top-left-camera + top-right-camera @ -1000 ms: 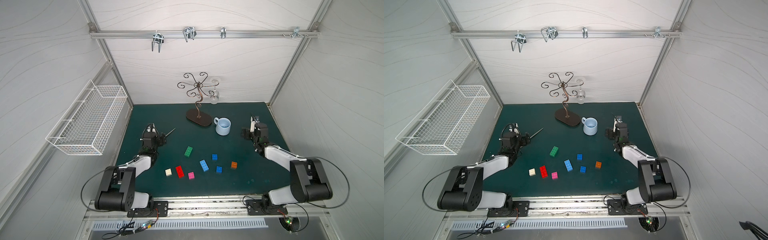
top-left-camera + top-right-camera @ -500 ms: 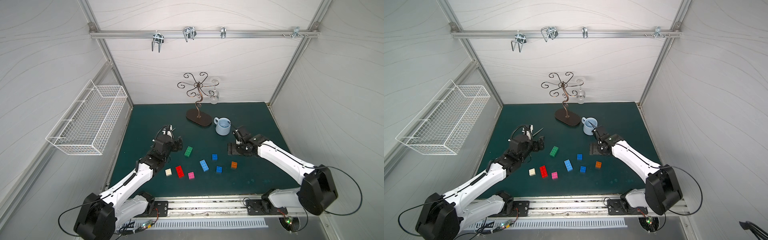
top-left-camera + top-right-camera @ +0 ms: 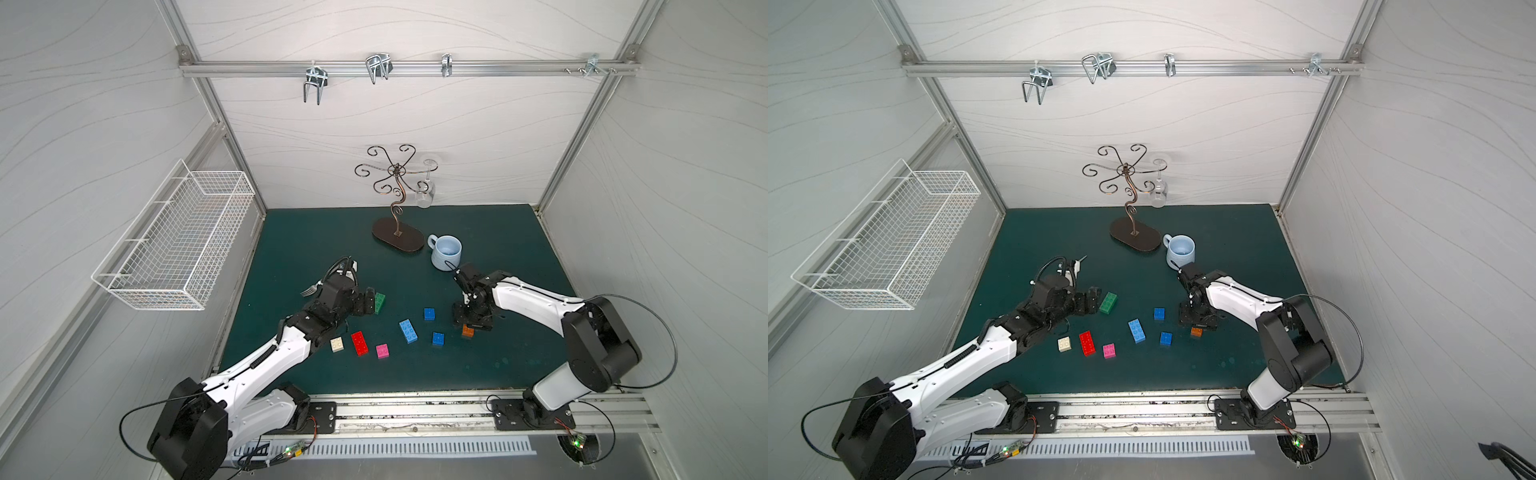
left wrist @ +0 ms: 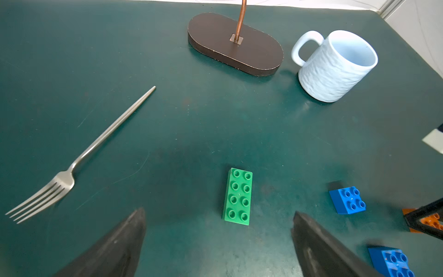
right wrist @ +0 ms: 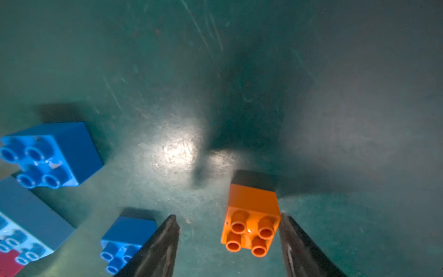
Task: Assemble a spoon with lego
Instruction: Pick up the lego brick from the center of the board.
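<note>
**Spoon not started: both grippers at their first bricks**

All eight bricks lie single, studs up and apart from each other on the dark green table mat [image 3: 498,257]. Nothing is joined.

- **Far left:** the thin silver metal fork [image 4: 96,145] lies loose and is not part of the job.
- **Left arm:** the left gripper [image 4: 218,211] hovers low, lined up on the long green studded plastic brick [image 4: 237,196]. Its jaws are wide apart and hold nothing. The brick's end shows between the tips, with no contact visible.
- **Near row, going right:** short white square brick [image 3: 337,344], long red brick [image 3: 359,343], short pink brick [image 3: 382,351], long light blue brick [image 3: 408,331]. Then the farther short blue square brick [image 3: 429,313] and the nearer short blue square brick [image 3: 437,338].
- **Right end:** the short orange square brick [image 5: 251,223] sits on the mat, and the right gripper [image 5: 228,215] is down over it. The jaws are about half apart and straddle it, one finger just beside its side and a clear gap at the other. It is not clamped and not lifted.
- **Behind, far:** the pale blue ceramic mug [image 3: 446,251].

Progress, as I judge it: the first pick is not yet made. The whole stem and head are left to build.
</note>
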Motion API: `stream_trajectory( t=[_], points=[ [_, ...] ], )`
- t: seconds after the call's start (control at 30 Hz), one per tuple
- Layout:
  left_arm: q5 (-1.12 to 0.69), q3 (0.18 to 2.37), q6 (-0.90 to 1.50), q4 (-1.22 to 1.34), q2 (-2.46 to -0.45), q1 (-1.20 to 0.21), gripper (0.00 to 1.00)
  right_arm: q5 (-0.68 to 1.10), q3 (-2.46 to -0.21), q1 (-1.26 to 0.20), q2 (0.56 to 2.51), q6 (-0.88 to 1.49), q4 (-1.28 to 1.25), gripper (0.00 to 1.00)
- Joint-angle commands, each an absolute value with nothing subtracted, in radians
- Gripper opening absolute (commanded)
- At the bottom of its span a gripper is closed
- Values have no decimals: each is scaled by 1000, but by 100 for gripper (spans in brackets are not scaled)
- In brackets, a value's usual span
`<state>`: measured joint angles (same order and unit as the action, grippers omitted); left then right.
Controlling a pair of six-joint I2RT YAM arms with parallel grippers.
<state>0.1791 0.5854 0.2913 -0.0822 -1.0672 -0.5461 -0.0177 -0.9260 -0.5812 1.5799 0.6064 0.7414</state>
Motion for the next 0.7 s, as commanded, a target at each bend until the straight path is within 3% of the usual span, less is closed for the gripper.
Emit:
stream_trajectory(
  t=[0.0, 0.27, 0.5, 0.67],
  points=[
    [158, 581, 313, -60, -1063, -550, 100, -10, -945, -575, 1614, 620, 759, 62],
    [140, 588, 313, -62, -1086, -551, 100, -42, -972, -575, 1624, 602, 795, 31],
    [84, 600, 318, -71, -1081, -551, 100, -65, -1146, -582, 1606, 587, 883, 29],
    [60, 606, 314, -77, -1087, -550, 100, -80, -1329, -607, 1732, 576, 892, 29]
  ],
)
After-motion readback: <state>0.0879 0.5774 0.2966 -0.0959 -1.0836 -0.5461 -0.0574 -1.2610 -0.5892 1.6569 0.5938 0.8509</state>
